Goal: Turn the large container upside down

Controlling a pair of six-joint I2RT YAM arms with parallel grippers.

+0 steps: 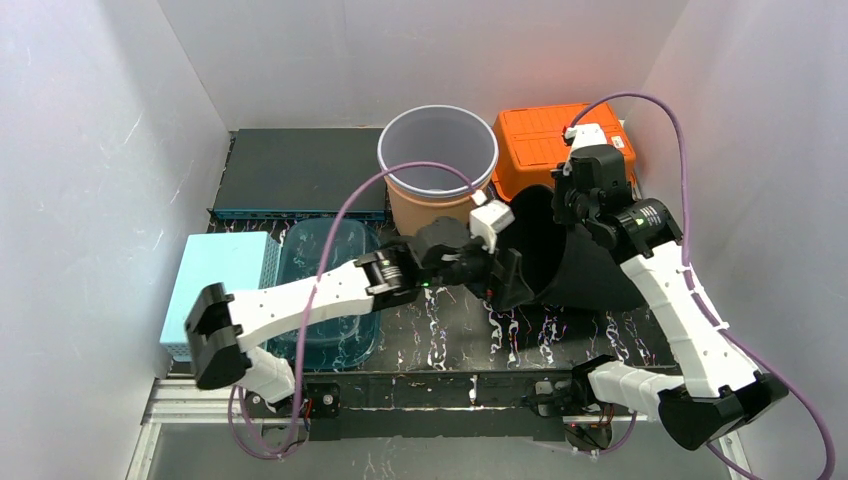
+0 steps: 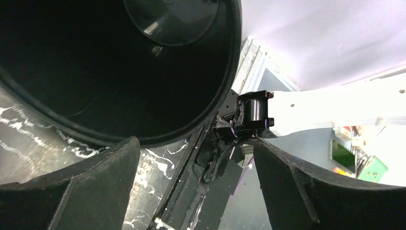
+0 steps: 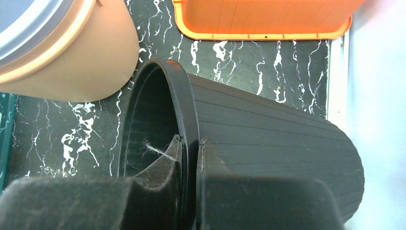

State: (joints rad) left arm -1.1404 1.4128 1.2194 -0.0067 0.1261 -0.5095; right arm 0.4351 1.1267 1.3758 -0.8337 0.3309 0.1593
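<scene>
Near edge of the table (image 1: 440, 335) first: both arms were bolted there. The left arm reached toward the middle, and its claw (image 1: 505, 277) was spread wide, sitting right at the mouth of the black bin (image 1: 590, 265). The wrist view looked straight into the dark inside. I couldn't tell if either finger actually touched the rim.

Over on the left side sat a see-through teal tub (image 1: 325, 290), with a light blue box (image 1: 225, 275) just beside it at the left edge.

The bin itself was lying on its side on the right half of the table, with its mouth facing left and its base toward the right edge. The right claw (image 3: 189, 141) was pinching the rim at its top. It had one finger inside and one outside, pressed against the plastic.

Further back, a tan bucket (image 1: 435, 165) stood upright near the middle of the far edge. An orange crate (image 1: 555, 145) was in the far right corner, and a flat dark box (image 1: 300, 175) lay along the far left.
</scene>
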